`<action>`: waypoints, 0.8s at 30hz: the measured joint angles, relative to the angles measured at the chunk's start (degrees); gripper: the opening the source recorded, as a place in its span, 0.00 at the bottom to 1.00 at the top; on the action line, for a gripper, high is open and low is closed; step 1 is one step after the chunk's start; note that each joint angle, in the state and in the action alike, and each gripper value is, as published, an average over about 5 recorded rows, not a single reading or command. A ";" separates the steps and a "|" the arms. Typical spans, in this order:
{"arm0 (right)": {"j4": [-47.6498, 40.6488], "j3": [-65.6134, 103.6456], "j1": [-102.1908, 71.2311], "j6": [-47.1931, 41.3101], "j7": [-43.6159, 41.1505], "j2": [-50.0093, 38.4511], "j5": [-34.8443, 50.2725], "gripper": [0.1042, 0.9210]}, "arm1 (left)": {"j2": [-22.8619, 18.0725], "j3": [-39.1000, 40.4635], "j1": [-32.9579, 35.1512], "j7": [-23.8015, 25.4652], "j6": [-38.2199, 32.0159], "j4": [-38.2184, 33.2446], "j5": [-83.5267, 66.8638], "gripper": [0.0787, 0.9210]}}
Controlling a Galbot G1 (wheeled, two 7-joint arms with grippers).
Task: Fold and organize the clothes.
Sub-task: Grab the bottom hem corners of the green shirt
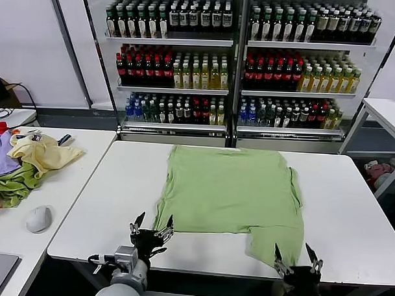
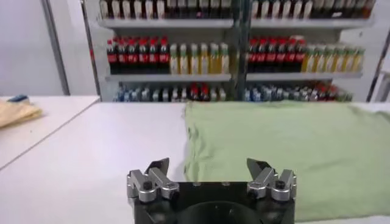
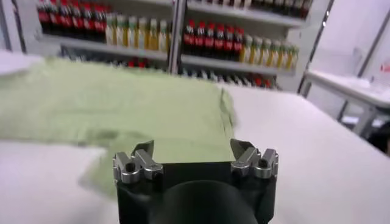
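The light green shirt lies spread flat on the white table, back side up, with a flap hanging toward the near right edge. My left gripper is open and empty just at the shirt's near left corner. My right gripper is open and empty at the near right flap. The shirt also shows in the left wrist view ahead of that open gripper. It shows in the right wrist view beyond that open gripper. Collar, buttons and patch are hidden.
A second table on the left holds a pale yellow garment, a darker green cloth, purple and red cloths and a grey mouse. Shelves of bottles stand behind the table. Another white table is at the far right.
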 measured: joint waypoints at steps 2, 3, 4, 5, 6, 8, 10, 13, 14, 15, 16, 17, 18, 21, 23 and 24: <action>-0.32 -0.11 0.06 -0.17 0.17 0.19 -0.04 0.88 | 0.01 0.12 -0.40 -0.29 0.29 0.60 -0.21 0.88; -0.64 -0.21 0.13 -0.32 0.34 0.37 -0.07 0.88 | 0.02 0.26 -0.81 -0.58 0.57 1.20 -0.42 0.88; -0.94 -0.28 0.22 -0.44 0.51 0.56 -0.09 0.88 | 0.02 0.39 -1.19 -0.87 0.84 1.79 -0.61 0.88; -1.22 -0.31 0.32 -0.52 0.68 0.74 -0.09 0.88 | 0.00 0.53 -1.55 -1.14 1.09 2.38 -0.81 0.88; -1.49 -0.32 0.43 -0.60 0.85 0.92 -0.06 0.88 | -0.01 0.66 -1.90 -1.39 1.32 2.93 -1.00 0.88; -2.00 -0.30 0.66 -0.83 1.20 1.26 0.10 0.88 | -0.01 0.89 -2.56 -1.85 1.74 3.93 -1.43 0.88; -2.45 -0.28 0.88 -1.12 1.55 1.53 0.39 0.86 | 0.03 1.09 -3.12 -2.16 2.07 4.76 -1.91 0.88; -3.00 -0.26 1.21 -1.57 1.93 1.73 1.10 0.78 | 0.00 1.43 -3.68 -2.55 2.47 5.86 -2.63 0.86; -3.16 -0.26 1.32 -1.75 2.00 1.75 1.41 0.75 | -0.05 1.51 -3.79 -2.73 2.58 6.22 -2.86 0.84; -3.29 -0.27 1.44 -1.92 2.04 1.76 1.73 0.71 | -0.11 1.57 -3.86 -2.92 2.68 6.58 -3.08 0.81; -3.41 -0.29 1.55 -2.10 2.07 1.76 2.08 0.68 | -0.15 1.60 -3.91 -3.14 2.78 6.90 -3.33 0.78; -3.52 -0.31 1.66 -2.30 2.09 1.76 2.44 0.64 | -0.17 1.61 -3.94 -3.37 2.87 7.19 -3.61 0.74; -3.61 -0.32 1.77 -2.48 2.11 1.76 2.80 0.60 | -0.16 1.63 -3.97 -3.60 2.93 7.44 -3.91 0.70; -3.80 -0.33 2.03 -2.98 2.08 1.69 3.93 0.51 | 0.00 1.73 -4.02 -4.21 3.02 7.92 -4.87 0.60; -3.83 -0.35 2.09 -3.20 1.97 1.59 4.65 0.45 | 0.16 1.78 -4.05 -4.56 3.02 8.10 -5.51 0.54; -3.83 -0.36 2.10 -3.27 1.88 1.52 5.00 0.43 | 0.24 1.78 -4.06 -4.70 3.03 8.13 -5.84 0.50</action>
